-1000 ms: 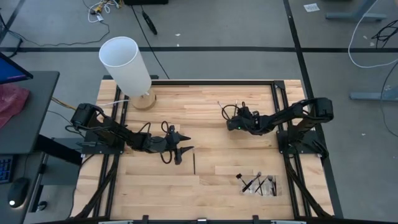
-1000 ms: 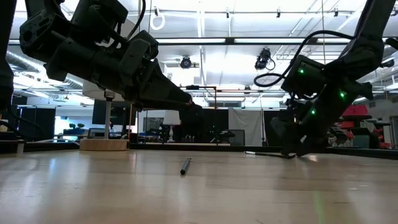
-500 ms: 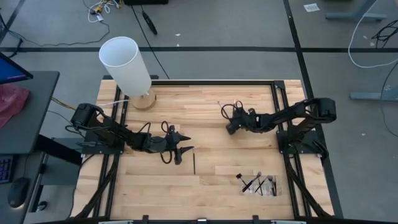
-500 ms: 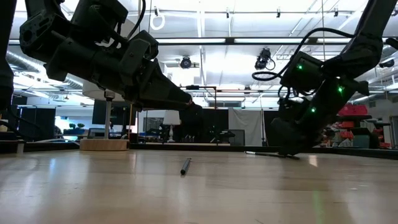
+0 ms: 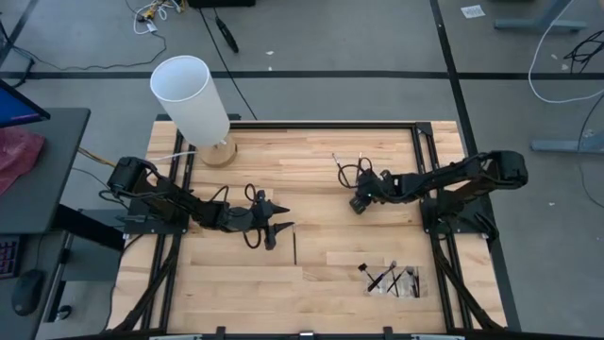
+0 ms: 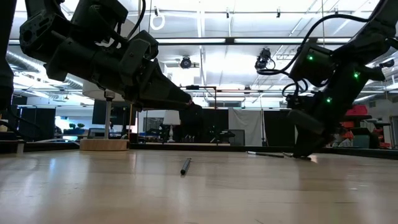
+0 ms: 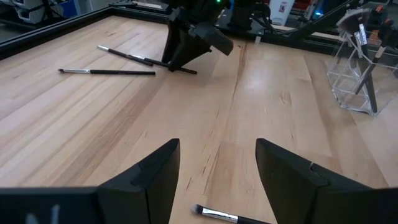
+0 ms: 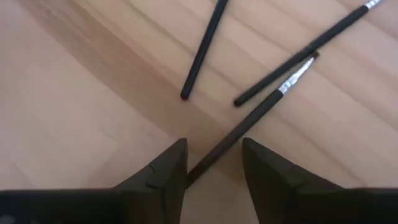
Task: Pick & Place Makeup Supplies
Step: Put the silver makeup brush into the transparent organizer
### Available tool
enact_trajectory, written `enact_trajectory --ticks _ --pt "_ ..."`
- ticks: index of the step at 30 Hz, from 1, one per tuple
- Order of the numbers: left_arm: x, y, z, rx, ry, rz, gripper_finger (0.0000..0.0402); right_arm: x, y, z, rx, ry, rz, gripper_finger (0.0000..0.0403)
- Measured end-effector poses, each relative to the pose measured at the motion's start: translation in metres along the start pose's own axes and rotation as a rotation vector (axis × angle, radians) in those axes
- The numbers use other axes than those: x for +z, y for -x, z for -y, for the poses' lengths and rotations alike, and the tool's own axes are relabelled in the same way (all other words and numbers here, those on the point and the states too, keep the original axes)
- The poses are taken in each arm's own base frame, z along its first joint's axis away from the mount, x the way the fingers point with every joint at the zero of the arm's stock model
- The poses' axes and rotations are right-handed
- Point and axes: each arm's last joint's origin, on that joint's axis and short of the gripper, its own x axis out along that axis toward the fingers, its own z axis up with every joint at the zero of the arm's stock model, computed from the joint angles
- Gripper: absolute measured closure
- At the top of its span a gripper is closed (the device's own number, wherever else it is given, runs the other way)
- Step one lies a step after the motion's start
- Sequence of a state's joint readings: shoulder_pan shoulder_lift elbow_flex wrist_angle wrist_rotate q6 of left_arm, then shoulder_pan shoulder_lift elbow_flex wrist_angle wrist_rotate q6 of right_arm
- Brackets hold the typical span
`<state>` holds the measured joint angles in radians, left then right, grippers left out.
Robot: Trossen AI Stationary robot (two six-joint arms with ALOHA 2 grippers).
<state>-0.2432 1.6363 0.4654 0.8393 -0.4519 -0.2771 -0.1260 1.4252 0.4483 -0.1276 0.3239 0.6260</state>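
Several thin dark makeup brushes lie flat on the wooden table. Three lie under my right gripper [image 8: 214,146]: one handle [image 8: 236,134] runs between its open fingers, and two more [image 8: 202,53] [image 8: 305,53] lie beyond. In the high view my right gripper [image 5: 357,203] points down right of the table's middle. My left gripper [image 5: 272,231] hovers open left of centre. A single brush [image 5: 294,247] lies just beyond it, and its tip [image 7: 217,215] shows in the left wrist view. My right gripper points down with its fingers on either side of one brush's handle end [image 8: 211,158], which lies on the table. Whether either finger touches the handle cannot be told.
A clear holder [image 5: 396,280] with a few brushes stands near the table's near right edge. A tall white cylinder [image 5: 193,94] on a wooden base stands at the far left corner. Black frame rails [image 5: 420,151] run along the table's sides. Bare wood lies between the arms.
My right gripper has drawn back toward the table's right and near edges and tipped more steeply down over the brushes. The left arm has kept still.
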Motion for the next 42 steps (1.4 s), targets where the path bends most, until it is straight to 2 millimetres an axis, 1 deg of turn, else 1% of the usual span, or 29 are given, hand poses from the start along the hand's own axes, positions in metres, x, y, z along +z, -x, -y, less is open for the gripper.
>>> enact_trajectory --ticks 4,12,24,33,37,39,42 --pt "0.0 0.0 0.0 0.0 0.0 0.0 0.0189 -0.005 0.002 -0.001 -0.025 0.046 -0.025 0.0254" --pt "0.0 0.0 0.0 0.0 0.0 -0.001 0.0189 -0.019 0.007 -0.007 -0.037 0.173 -0.078 0.029" --pt "0.0 0.0 0.0 0.0 0.0 0.0 0.0189 -0.043 0.02 -0.021 -0.059 0.138 -0.103 0.0329" --pt "0.0 0.0 0.0 0.0 0.001 0.0 0.0189 -0.056 0.032 -0.026 -0.036 0.097 -0.11 0.0365" --pt "0.0 0.0 0.0 0.0 0.001 0.0 0.0189 -0.054 0.038 -0.026 -0.002 0.069 -0.099 0.0362" --pt "0.0 0.0 0.0 0.0 0.001 0.0 0.0189 -0.052 0.041 -0.026 0.014 0.066 -0.086 0.0348" --pt "0.0 0.0 0.0 0.0 0.001 0.0 0.0189 -0.05 0.042 -0.028 0.028 0.08 -0.044 0.0318"
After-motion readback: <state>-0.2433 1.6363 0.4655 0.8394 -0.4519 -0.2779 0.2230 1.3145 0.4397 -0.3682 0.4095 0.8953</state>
